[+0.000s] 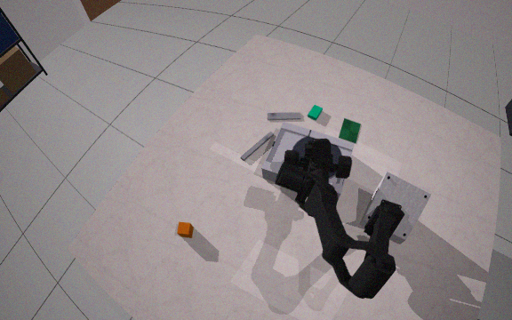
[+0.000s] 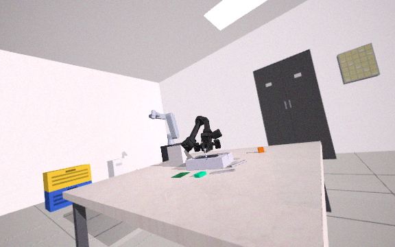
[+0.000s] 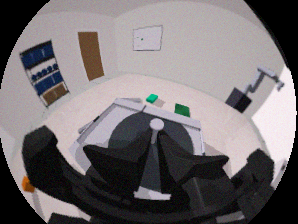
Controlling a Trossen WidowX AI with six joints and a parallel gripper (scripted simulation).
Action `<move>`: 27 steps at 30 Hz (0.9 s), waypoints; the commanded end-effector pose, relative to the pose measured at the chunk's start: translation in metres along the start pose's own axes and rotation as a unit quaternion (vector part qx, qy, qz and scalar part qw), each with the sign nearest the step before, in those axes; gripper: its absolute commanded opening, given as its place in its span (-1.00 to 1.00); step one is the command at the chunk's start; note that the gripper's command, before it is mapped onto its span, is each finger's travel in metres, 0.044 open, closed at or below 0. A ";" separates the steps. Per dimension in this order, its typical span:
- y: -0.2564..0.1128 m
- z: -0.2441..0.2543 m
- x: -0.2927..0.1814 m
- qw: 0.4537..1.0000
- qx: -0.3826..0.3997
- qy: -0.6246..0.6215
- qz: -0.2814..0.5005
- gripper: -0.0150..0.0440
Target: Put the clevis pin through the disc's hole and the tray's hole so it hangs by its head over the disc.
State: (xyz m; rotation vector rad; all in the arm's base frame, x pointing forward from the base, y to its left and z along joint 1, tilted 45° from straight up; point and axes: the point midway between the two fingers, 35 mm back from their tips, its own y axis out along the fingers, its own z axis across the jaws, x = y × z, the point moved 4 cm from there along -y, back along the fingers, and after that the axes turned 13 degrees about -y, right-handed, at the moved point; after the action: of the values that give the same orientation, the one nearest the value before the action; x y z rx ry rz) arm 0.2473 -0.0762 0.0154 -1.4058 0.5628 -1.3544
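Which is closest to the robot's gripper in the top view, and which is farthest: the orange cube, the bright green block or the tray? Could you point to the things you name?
1. Tray (image 1: pixel 272 172) (image 2: pixel 204 165) (image 3: pixel 181 121): right under the gripper (image 3: pixel 154 129).
2. Bright green block (image 1: pixel 315 112) (image 2: pixel 200 174) (image 3: pixel 152 98): just past the tray's far edge.
3. Orange cube (image 1: pixel 185 229) (image 2: pixel 260 149) (image 3: pixel 28 184): way off at the lower left.

I identify a robotics lab or workshop. In the exterior view, a pale robot arm stands left of centre behind the worktable; a dark double-door cabinet stands at right. In the top view, a shelf rack with blue and brown bins occupies the upper left.
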 end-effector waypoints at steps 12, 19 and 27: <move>0.001 0.006 0.002 1.000 0.001 0.001 0.001 -0.49; 0.002 0.009 0.003 1.000 0.001 0.001 0.001 -0.49; 0.002 0.011 0.003 1.000 0.001 0.001 0.001 -0.49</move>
State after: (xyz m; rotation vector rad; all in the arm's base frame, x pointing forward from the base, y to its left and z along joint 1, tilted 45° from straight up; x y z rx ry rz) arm 0.2566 -0.0762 0.0168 -1.4055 0.5626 -1.3547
